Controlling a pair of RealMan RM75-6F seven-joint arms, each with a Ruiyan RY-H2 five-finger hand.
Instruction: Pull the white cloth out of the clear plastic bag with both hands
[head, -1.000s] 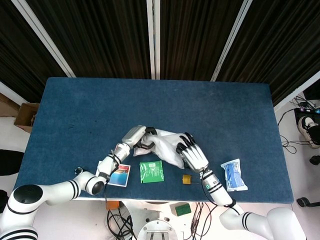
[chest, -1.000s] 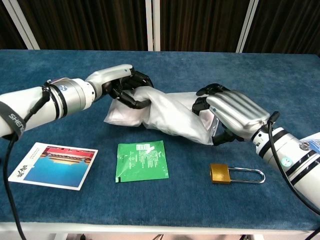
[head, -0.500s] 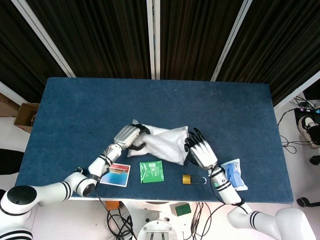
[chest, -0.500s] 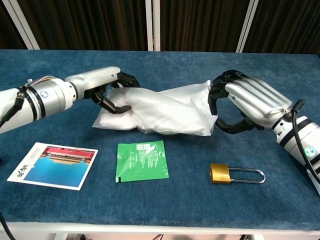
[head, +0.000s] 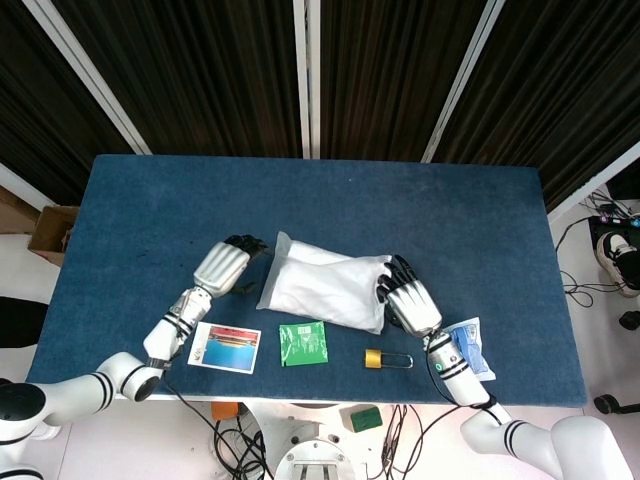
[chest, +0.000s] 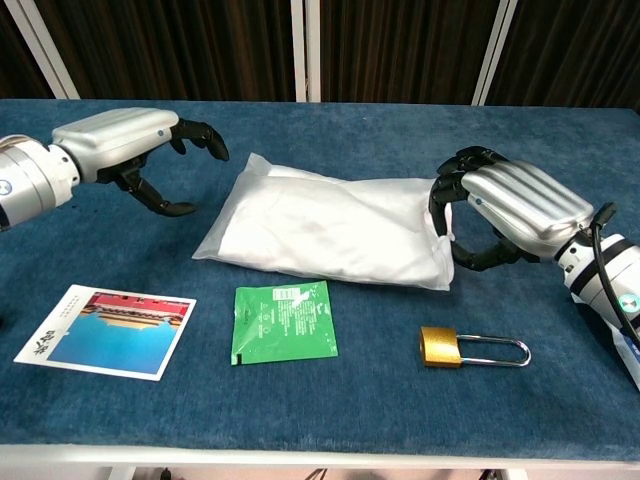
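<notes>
The clear plastic bag (head: 325, 283) (chest: 330, 230) lies flat on the blue table with the folded white cloth inside it. My left hand (head: 225, 267) (chest: 140, 150) hovers to the left of the bag, fingers spread, clear of it and holding nothing. My right hand (head: 410, 305) (chest: 505, 205) sits at the bag's right end, with its curled fingertips (chest: 442, 205) touching that edge. The thumb stands apart below them, and the bag's edge shows between thumb and fingers.
In front of the bag lie a picture card (head: 225, 347) (chest: 105, 330), a green sachet (head: 304, 343) (chest: 285, 320) and a brass padlock (head: 385, 358) (chest: 470, 348). A blue-and-white packet (head: 468, 350) lies by my right forearm. The table's front edge is close.
The bag, stretched and lifted between both hands before, now lies flat. My left hand has let go and drawn back to the left. My right hand has loosened at the right edge.
</notes>
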